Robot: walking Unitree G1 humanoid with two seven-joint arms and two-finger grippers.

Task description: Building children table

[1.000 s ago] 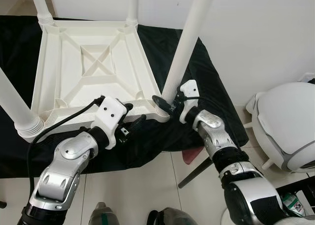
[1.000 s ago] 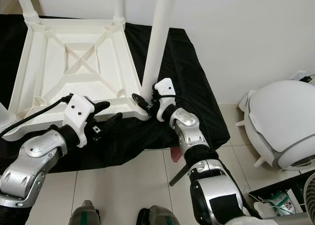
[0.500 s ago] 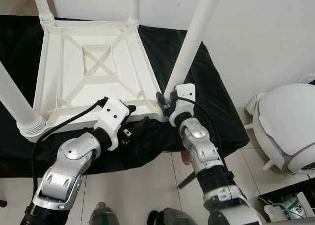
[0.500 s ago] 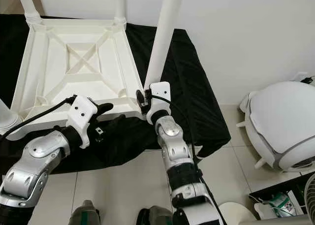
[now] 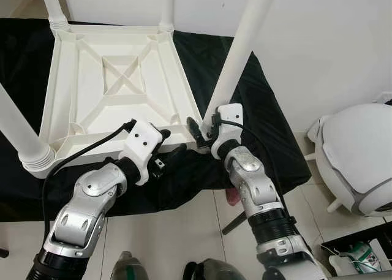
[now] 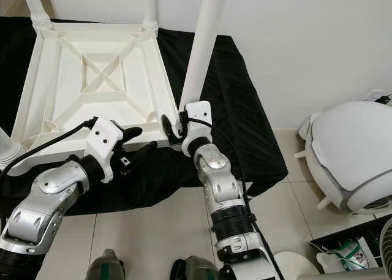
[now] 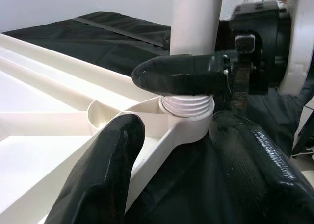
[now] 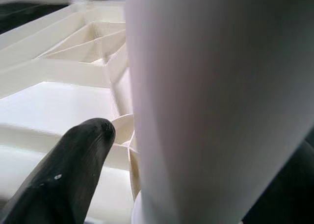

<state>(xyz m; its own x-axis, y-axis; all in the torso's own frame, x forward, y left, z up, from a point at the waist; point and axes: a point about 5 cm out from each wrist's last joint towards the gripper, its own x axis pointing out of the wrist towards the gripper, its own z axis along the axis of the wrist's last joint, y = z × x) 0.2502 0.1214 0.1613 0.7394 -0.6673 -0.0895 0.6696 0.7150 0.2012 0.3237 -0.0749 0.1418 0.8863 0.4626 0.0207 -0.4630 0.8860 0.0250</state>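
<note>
A white plastic children's table (image 5: pixel 73 78) lies upside down on a black cloth (image 5: pixel 269 133), legs pointing up. The near right leg (image 5: pixel 239 53) stands in its corner socket, its threaded collar (image 7: pixel 186 106) showing just above the socket. My right gripper (image 5: pixel 205 125) is open around this leg at its base, with one black finger (image 7: pixel 181 74) lying across the leg above the thread. My left gripper (image 5: pixel 168 144) is open, astride the table's near rim beside that corner, one finger (image 7: pixel 108 175) over the inside and the other (image 7: pixel 255 160) outside above the cloth.
Three other legs stand at the near left (image 5: pixel 18 133), far left (image 5: pixel 52 4) and far right (image 5: pixel 165 4) corners. A white wall runs close behind. A round white appliance (image 5: pixel 358 163) sits on the tiles to the right. A dark rod (image 5: pixel 242 215) lies below the cloth's edge.
My right forearm has swung in from the right to below the corner, and its wrist has turned around the leg's base. The left gripper has barely moved.
</note>
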